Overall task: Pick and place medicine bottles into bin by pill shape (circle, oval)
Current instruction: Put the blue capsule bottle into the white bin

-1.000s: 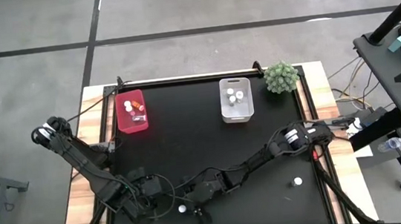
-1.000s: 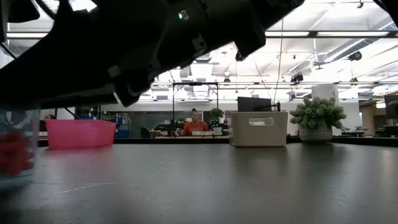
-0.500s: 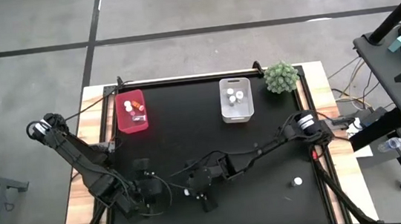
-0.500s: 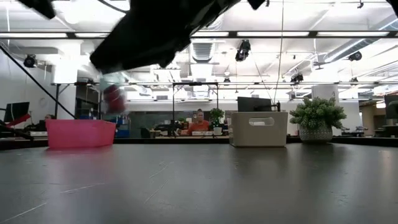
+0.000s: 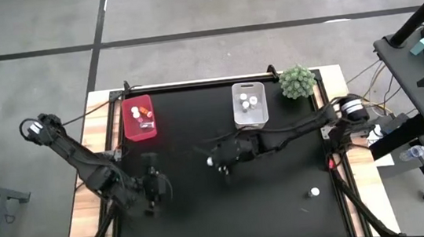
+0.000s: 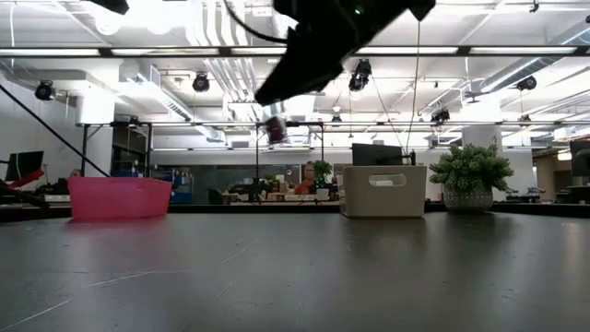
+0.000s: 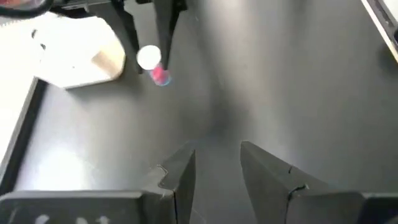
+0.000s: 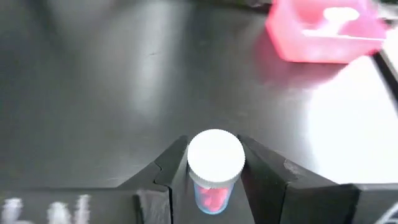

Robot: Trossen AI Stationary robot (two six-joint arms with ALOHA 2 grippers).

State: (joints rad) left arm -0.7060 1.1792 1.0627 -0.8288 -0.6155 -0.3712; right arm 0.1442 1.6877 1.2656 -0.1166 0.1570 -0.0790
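A vial (image 8: 214,169) with a white cap and red-pink contents is being gripped between the two fingers of the right gripper (image 5: 215,162), which are closed against its sides just under the cap. In the low view the vial (image 6: 275,130) is being carried well above the table (image 6: 295,277), hanging under the dark arm. From above, the right gripper is being held over the middle of the table (image 5: 283,198), between the pink bin (image 5: 139,119) and the white bin (image 5: 249,106) and nearer the front than both. In the left wrist view the same vial (image 7: 155,66) is seen pinched between the far arm's fingers, close by the white bin (image 7: 78,53).

The left gripper (image 5: 154,194) is being held high over the table's left front part, well apart from the vial. Its fingers (image 7: 180,180) are being kept partly open, with a clear gap and nothing between them.

Several vials are lying in the pink bin, and white-capped ones are sitting in the white bin. One more vial (image 5: 314,192) is standing alone on the table near the right front corner. A green plant ball (image 5: 297,81) is sitting at the far right corner, just beside the white bin. In the low view a seated person (image 6: 305,183) is seen far behind the table.
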